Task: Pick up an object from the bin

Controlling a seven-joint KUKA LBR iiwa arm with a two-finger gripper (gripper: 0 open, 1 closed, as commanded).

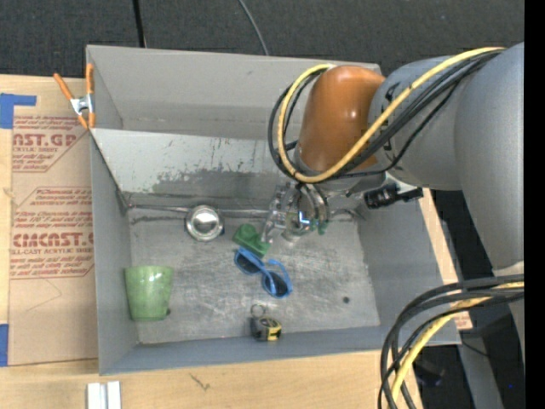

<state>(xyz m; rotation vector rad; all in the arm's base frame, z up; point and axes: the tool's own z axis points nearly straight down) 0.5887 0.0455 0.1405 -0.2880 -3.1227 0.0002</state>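
Observation:
My gripper (294,221) hangs over the middle of the bin floor, just right of a small dark green object (249,236). Its metal fingers point down and stand a little apart, with nothing visible between them. A pair of blue sunglasses (266,273) lies just below and left of the fingertips, touching the green object. A shiny silver round object (204,223) rests farther left, near the back wall.
A light green plastic cup (149,292) stands in the front left corner. A small black and yellow tape measure (266,329) lies by the front wall. The orange-covered wrist and its cables hang over the bin's back right part.

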